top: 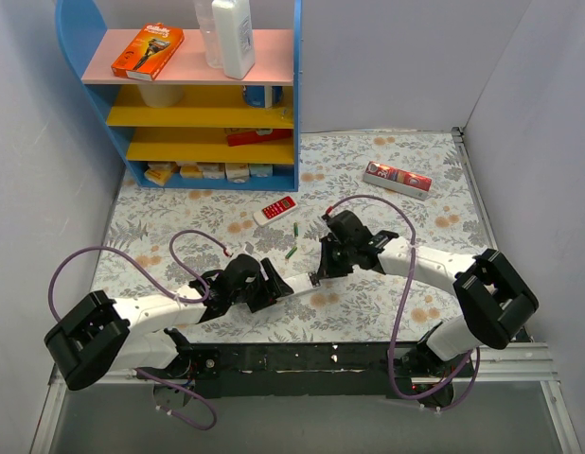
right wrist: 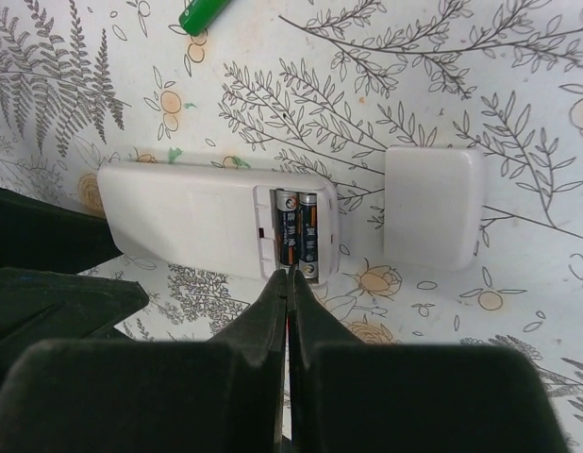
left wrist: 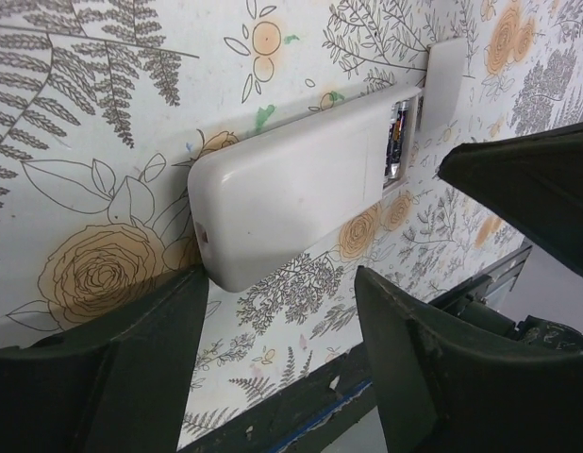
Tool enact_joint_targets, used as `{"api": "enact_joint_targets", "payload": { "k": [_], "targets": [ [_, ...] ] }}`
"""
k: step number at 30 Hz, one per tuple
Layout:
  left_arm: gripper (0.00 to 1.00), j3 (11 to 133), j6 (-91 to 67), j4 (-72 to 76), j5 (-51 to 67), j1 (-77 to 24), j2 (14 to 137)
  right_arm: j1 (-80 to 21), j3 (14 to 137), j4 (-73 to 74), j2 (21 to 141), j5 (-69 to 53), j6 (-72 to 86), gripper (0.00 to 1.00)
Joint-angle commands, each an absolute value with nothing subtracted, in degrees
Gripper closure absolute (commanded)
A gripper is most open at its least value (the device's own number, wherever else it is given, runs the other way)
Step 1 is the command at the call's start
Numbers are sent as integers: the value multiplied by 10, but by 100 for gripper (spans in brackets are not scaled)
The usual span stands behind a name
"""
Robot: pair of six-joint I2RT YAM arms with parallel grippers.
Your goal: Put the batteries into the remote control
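Observation:
The white remote control (right wrist: 183,217) lies face down on the flowered cloth, its plain back up. Its battery bay is uncovered, with two dark-labelled batteries (right wrist: 296,231) side by side in it. The loose white cover (right wrist: 433,203) rests just beyond that end. My right gripper (right wrist: 290,276) is shut with nothing in it, its tips at the bay's near edge. My left gripper (left wrist: 280,283) is open, and the remote's (left wrist: 287,189) rounded other end sits just ahead of its gap. A green battery (right wrist: 205,14) lies apart on the cloth. In the top view the remote (top: 300,282) sits between both grippers.
Two green batteries (top: 297,230) (top: 292,253) and a red remote (top: 275,208) lie beyond the grippers. A red-and-white box (top: 397,177) is at the back right. A blue shelf unit (top: 207,95) stands at the back left. The table's black front rail (top: 302,359) is close in front.

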State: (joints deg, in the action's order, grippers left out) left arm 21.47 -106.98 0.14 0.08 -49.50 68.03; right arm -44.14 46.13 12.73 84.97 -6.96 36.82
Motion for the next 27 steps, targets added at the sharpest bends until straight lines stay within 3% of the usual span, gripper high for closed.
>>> {"api": "enact_joint_targets", "payload": {
  "k": [1, 3, 4, 7, 10, 13, 27],
  "targets": [
    [34, 212, -1062, -29, -25, -497, 656, -431, 513, 198, 831, -6, 286, 95],
    [30, 211, -1058, -46, -35, -497, 644, -428, 537, 231, 841, 59, 255, 84],
    [24, 211, -1056, -51, -40, -497, 632, -427, 544, 256, 845, 69, 242, 69],
    [17, 214, -1052, -76, -60, -497, 615, -426, 578, 291, 877, 98, 200, 50],
    [10, 220, -1046, -101, -80, -497, 592, -425, 602, 309, 912, 96, 168, 41],
    [6, 228, -1039, -127, -102, -497, 570, -425, 621, 317, 943, 86, 156, 37],
    [6, 260, -984, -196, -166, -497, 516, -425, 642, 319, 967, 42, 93, 40]
  ]
}}
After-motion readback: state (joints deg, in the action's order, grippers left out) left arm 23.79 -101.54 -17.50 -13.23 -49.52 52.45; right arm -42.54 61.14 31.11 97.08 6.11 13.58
